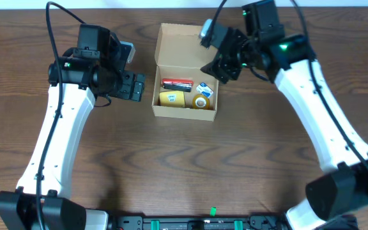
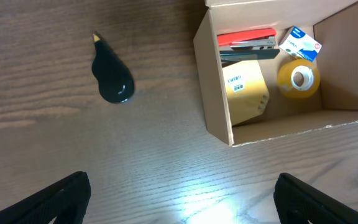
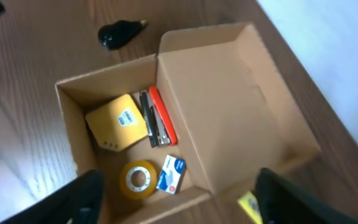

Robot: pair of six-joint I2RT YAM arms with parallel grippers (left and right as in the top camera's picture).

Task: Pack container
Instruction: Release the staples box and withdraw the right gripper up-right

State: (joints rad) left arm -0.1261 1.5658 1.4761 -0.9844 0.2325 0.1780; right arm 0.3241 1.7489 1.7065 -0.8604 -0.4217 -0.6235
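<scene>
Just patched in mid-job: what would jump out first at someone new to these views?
An open cardboard container mid-table holds a yellow box, red stapler, tape roll and blue-white pack. The left claw and right claw hover beside it, open and empty; a black teardrop object lies outside, left of it.

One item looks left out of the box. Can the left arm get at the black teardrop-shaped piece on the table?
Probably yes: the black piece lies alone on the table beside the container, and the open left pincer hangs near it, nothing between.
</scene>
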